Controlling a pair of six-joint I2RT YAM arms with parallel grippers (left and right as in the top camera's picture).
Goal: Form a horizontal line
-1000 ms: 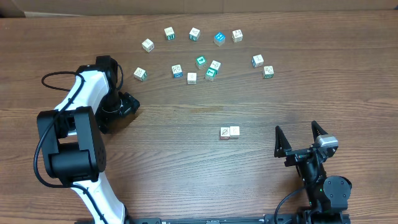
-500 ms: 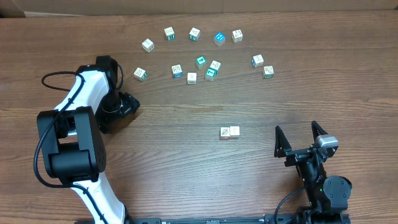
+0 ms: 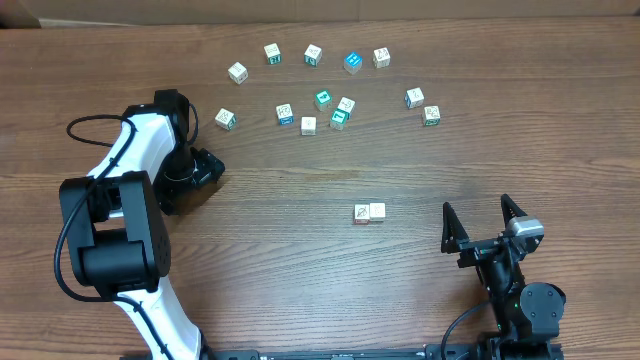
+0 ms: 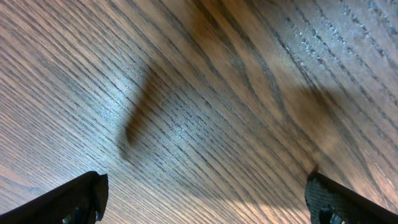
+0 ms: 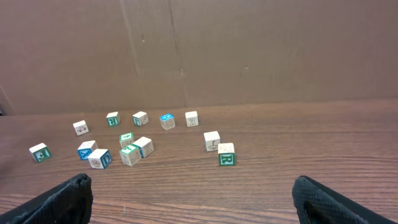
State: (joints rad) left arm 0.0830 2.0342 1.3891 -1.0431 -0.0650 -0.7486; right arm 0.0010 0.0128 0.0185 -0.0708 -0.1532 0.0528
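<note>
A short row of two touching whitish-tan picture cubes (image 3: 369, 212) lies on the wood table, right of the middle; no four-cube row with a teal end shows. My right gripper (image 3: 483, 222) is open and empty, to the right of this pair and a little nearer the front edge; its wrist view (image 5: 193, 190) shows both fingers wide apart with the scattered cubes and the cardboard wall beyond. My left gripper (image 3: 207, 166) is far left of the pair, low over the table. Its wrist view (image 4: 205, 190) shows the fingers wide apart with only wood between them.
Several loose white and teal cubes are scattered across the back of the table, among them a teal cube (image 3: 323, 99), a blue-topped one (image 3: 352, 62) and a green-lettered one (image 5: 226, 154). A brown cardboard wall (image 5: 249, 50) stands behind them.
</note>
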